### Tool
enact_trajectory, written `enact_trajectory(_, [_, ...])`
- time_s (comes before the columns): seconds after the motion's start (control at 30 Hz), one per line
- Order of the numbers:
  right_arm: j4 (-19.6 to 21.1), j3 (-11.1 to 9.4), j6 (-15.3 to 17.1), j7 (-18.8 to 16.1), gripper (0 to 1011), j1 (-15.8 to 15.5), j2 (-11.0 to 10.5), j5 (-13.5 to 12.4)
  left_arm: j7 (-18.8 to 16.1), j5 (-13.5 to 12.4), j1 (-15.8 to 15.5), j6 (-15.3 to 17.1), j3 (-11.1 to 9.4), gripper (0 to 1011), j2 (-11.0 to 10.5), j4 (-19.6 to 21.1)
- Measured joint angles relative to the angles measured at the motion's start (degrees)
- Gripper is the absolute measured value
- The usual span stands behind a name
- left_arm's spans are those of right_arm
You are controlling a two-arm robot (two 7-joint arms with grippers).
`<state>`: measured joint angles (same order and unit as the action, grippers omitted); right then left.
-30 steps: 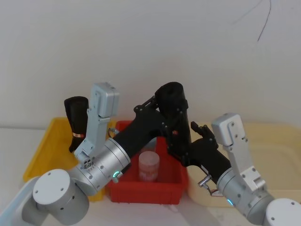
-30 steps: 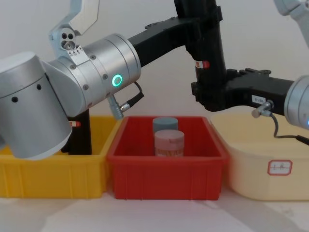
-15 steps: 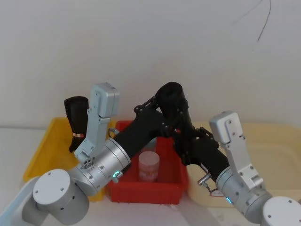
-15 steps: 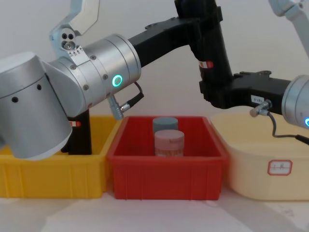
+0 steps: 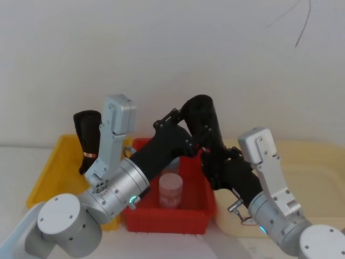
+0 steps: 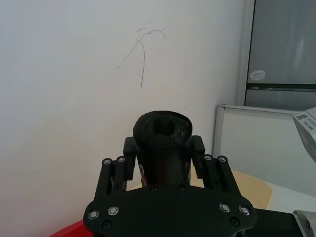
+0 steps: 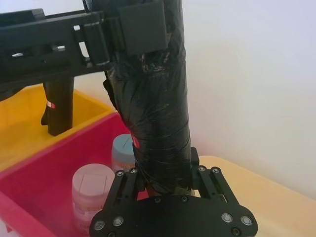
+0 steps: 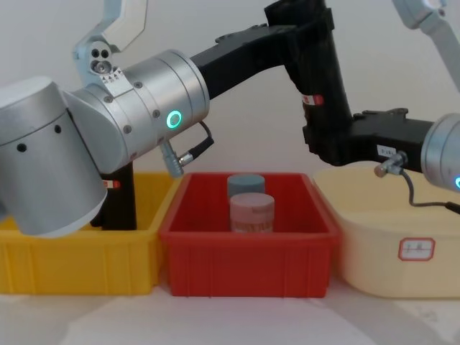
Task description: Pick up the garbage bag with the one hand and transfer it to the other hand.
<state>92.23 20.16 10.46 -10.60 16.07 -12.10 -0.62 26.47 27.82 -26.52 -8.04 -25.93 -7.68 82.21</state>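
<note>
With the garbage bag (image 8: 325, 75) held tilted in the air above the red bin (image 8: 248, 260), the left gripper (image 8: 298, 30) is open around its upper part and the right gripper (image 8: 328, 138) appears closed on its lower end. To finish the transfer well, confirm that the right grip is firm and centred, then withdraw the left arm straight off the roll without dragging it. Count: two black rolls, the held one and a twin roll (image 8: 122, 201) standing in the yellow bin (image 8: 72, 267); one pink jar (image 8: 251, 213) and one blue-grey jar (image 8: 246, 183) in the red bin; three containers on the counter (image 8: 230, 325), including a cream tub (image 8: 374, 259).
</note>
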Motion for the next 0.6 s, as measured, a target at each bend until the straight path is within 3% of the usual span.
enact_trajectory(0.43, [0.96,-1.63,0.82,0.29,476,-0.37,0.98,-0.20,0.00,-0.01,0.00,0.00,-0.03,1000,0.00,0.00])
enact_trajectory(0.6, [1.39,-3.14,1.47,0.66,476,-0.51,1.56,-1.10,0.00,-0.01,0.00,0.00,-0.04,1001,0.00,-0.01])
